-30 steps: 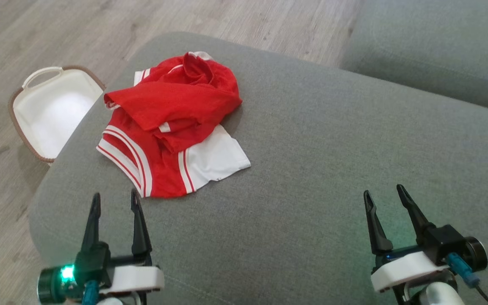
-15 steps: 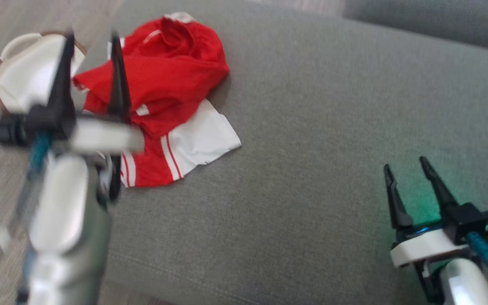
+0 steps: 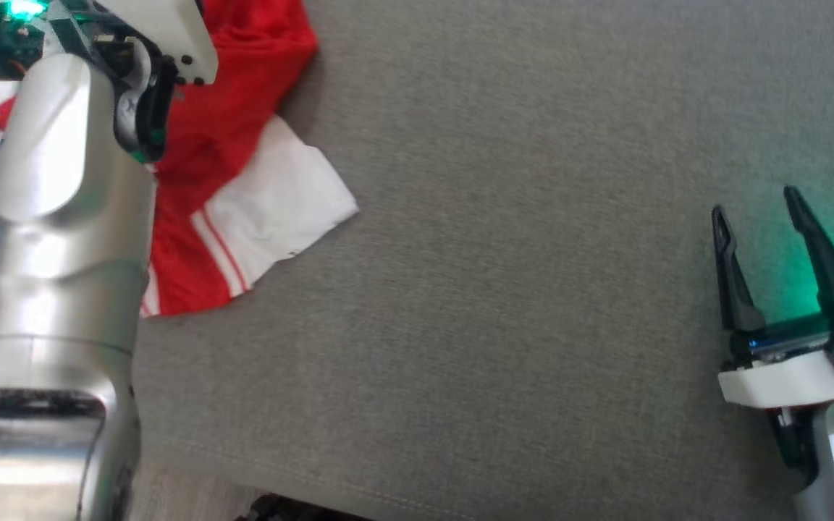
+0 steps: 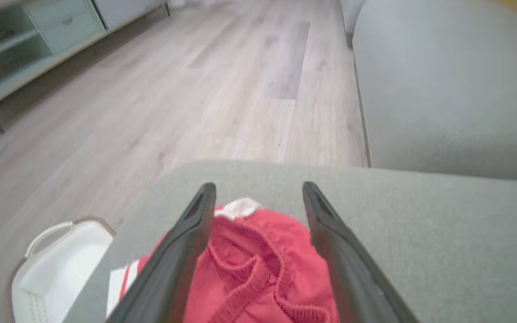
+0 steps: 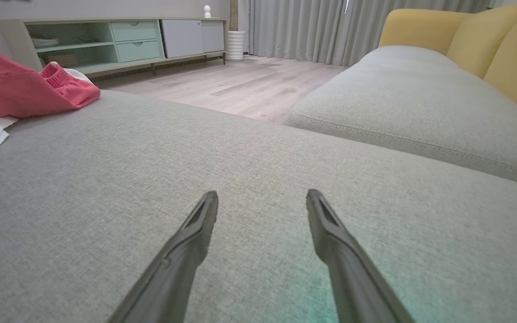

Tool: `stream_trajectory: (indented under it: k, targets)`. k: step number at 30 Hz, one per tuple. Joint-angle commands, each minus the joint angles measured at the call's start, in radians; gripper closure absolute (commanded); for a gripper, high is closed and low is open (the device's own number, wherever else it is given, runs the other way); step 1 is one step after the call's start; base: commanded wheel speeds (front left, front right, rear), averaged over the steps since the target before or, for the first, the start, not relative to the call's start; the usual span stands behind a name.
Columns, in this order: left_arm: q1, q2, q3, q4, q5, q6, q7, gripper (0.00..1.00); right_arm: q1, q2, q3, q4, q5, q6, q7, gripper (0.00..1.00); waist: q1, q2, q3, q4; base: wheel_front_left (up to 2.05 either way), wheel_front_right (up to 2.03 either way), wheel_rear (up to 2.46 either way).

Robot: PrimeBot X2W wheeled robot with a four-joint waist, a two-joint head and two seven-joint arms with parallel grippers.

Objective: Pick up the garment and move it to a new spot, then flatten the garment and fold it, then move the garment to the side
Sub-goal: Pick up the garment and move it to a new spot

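Note:
The garment (image 3: pixel 243 145), a crumpled pair of red shorts with a white side panel and red-and-white striped trim, lies at the upper left of the grey cushion (image 3: pixel 496 289). My silver left forearm (image 3: pixel 62 217) reaches up over its left part. In the left wrist view my left gripper (image 4: pixel 258 187) stands open just above the garment (image 4: pixel 258 264), whose ribbed red folds show between the fingers. Far to the right, my right gripper (image 3: pixel 757 206) is open and empty above bare cushion. The right wrist view shows the right gripper (image 5: pixel 262 194) and, at its far left, the garment (image 5: pixel 16 89).
A white basket with a brown rim (image 4: pixel 56 264) stands on the wood floor (image 4: pixel 195 89) beside the cushion's left edge. A second grey cushion (image 4: pixel 442 89) lies beyond, with yellow back cushions (image 5: pixel 487 40). A low cabinet (image 5: pixel 106 40) lines the far wall.
My left arm has swung forward from the near edge to over the garment. The head camera has tilted down, shifting the whole picture. Both grippers stay open.

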Motion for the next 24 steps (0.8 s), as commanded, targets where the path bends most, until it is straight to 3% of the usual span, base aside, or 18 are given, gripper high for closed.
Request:
stream_trajectory:
  k: [1,7,13,14,15,24]
  targets:
    - [-0.041,0.061,0.019,-0.002,-0.004,-0.004,0.024,0.0,-0.012,-0.014,0.022,-0.046,0.006,0.008,-0.011,0.0,-0.0003,0.0001,0.043,-0.042,0.0,0.0,0.0]
    - [-0.115,0.098,0.014,0.172,0.0,0.013,0.117,0.0,-0.034,-0.03,0.03,-0.115,0.01,0.008,-0.011,0.0,-0.0003,0.0001,0.1,-0.094,0.0,0.0,0.0]
    - [-0.119,0.117,0.017,0.28,0.0,0.035,0.065,0.0,-0.035,-0.024,0.029,-0.124,0.017,0.008,-0.011,0.0,-0.0003,0.0001,0.118,-0.132,0.0,0.0,0.0]
    - [-0.119,0.122,0.017,0.29,0.0,0.035,0.043,0.6,-0.034,-0.023,0.03,-0.124,0.019,0.008,-0.011,0.0,-0.0003,0.0001,0.12,-0.135,0.0,0.0,0.0]
    - [-0.121,0.125,0.016,0.298,0.0,0.029,0.02,1.0,-0.034,-0.022,0.03,-0.125,0.021,0.008,-0.011,0.0,-0.0003,0.0001,0.121,-0.138,0.0,0.0,0.0]
    - [-0.198,0.158,-0.036,0.331,0.044,-0.004,-0.198,1.0,-0.035,-0.006,0.054,-0.093,0.019,0.008,-0.011,0.0,-0.0003,0.0001,0.043,-0.143,0.0,0.0,0.0]
